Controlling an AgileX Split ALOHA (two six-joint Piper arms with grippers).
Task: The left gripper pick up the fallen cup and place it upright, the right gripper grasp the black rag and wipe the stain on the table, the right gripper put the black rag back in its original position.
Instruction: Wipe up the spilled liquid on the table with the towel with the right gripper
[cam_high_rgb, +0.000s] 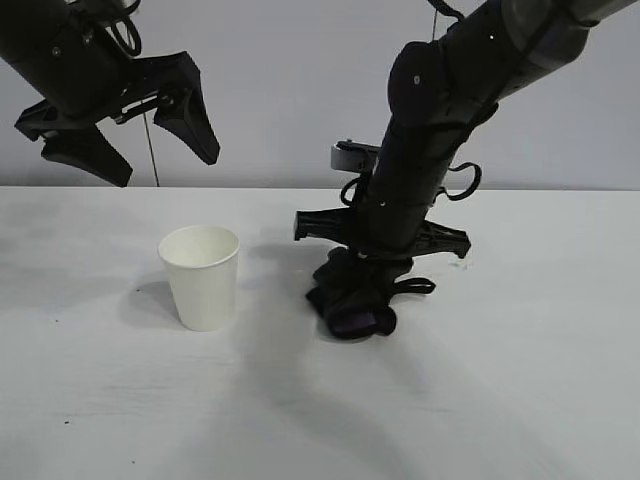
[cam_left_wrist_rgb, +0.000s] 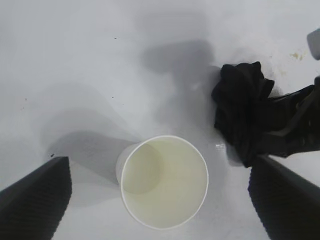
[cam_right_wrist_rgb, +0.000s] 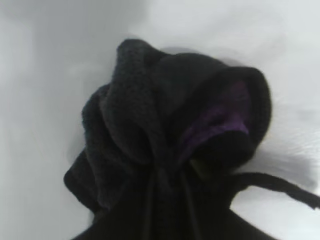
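Your exterior camera faces both arms at a downward slant across the table (cam_high_rgb: 520, 400). Your left wrist camera looks steeply down on the cup (cam_left_wrist_rgb: 165, 182), with the rag (cam_left_wrist_rgb: 240, 110) at its edge. Your right wrist camera sits very close, seemingly right over that rag (cam_right_wrist_rgb: 165, 150).

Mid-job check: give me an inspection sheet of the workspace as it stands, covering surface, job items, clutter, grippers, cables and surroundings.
Surface: white table, faint grey smudges; small yellowish flecks beyond the rag.
Job's things: white paper cup upright, standing apart from the rag. Black rag bunched, pressed on the table.
Clutter: nothing seen.
Grippers: left gripper open, raised above and behind the cup, holding nothing. Right gripper shut on the rag, pointing steeply down.
Cables: black loops on the right arm; a thin cord hanging by the left gripper.
Surroundings: plain pale wall.
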